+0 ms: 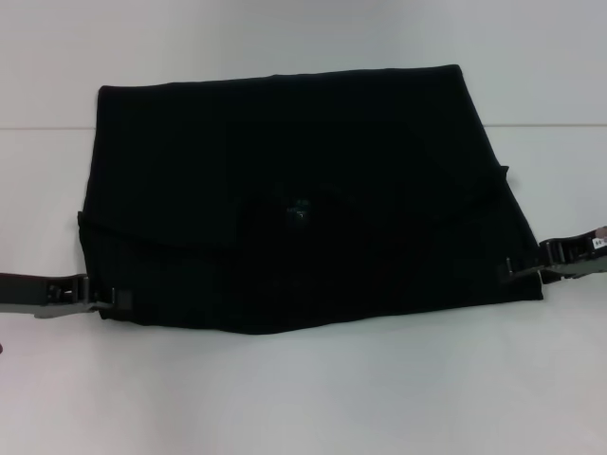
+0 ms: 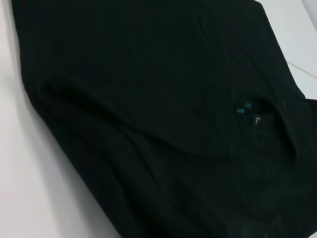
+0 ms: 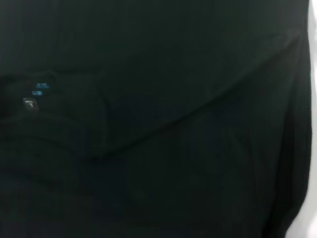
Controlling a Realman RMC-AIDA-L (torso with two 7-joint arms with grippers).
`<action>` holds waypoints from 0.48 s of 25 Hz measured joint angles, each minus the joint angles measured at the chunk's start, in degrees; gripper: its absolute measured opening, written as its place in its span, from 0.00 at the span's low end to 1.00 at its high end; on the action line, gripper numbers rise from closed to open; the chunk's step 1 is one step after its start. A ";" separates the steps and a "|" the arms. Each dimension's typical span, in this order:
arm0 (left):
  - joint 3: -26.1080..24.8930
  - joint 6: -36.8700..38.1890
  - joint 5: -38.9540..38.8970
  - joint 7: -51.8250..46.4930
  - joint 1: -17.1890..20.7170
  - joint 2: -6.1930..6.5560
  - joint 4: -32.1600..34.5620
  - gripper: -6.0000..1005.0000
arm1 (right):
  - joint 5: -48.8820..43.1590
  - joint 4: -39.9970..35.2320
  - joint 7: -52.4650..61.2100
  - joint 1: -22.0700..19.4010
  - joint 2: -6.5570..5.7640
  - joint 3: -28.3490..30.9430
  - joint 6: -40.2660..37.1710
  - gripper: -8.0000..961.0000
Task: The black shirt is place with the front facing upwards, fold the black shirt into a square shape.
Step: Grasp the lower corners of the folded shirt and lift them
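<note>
We see a plain white surface (image 1: 303, 398) with a folded black shirt lying on it, evenly lit, with a thin seam line (image 1: 47, 128) crossing its far part.

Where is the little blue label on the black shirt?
In the head view the blue label sits near the middle of the folded black shirt, about midway between the left gripper and the right gripper at its side edges.

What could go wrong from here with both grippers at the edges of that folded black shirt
One: the left gripper and right gripper sit at opposite near corners of the black shirt; uneven pulling may skew it. Two: the folded-over flap with the blue neck label lies loose and could slip open, spoiling the square.
</note>
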 joint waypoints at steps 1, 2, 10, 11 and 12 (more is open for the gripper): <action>0.00 0.02 -0.01 0.00 -0.02 0.03 0.00 0.04 | 0.05 0.13 -0.13 0.00 0.11 0.00 0.26 0.90; 0.00 0.04 -0.03 0.00 -0.04 0.05 0.00 0.04 | 0.15 0.20 -0.23 0.00 0.29 -0.02 0.47 0.89; 0.00 0.27 -0.25 -0.01 -0.03 0.13 0.00 0.05 | 0.05 0.21 -0.35 0.67 1.54 -0.13 0.95 0.85; 0.00 0.41 -0.26 -0.01 -0.03 0.15 0.00 0.05 | 0.04 0.19 -0.29 0.67 1.55 -0.14 1.21 0.83; 0.00 0.49 -0.27 -0.01 -0.03 0.16 0.00 0.05 | 0.03 0.16 -0.26 0.67 1.56 -0.17 1.44 0.81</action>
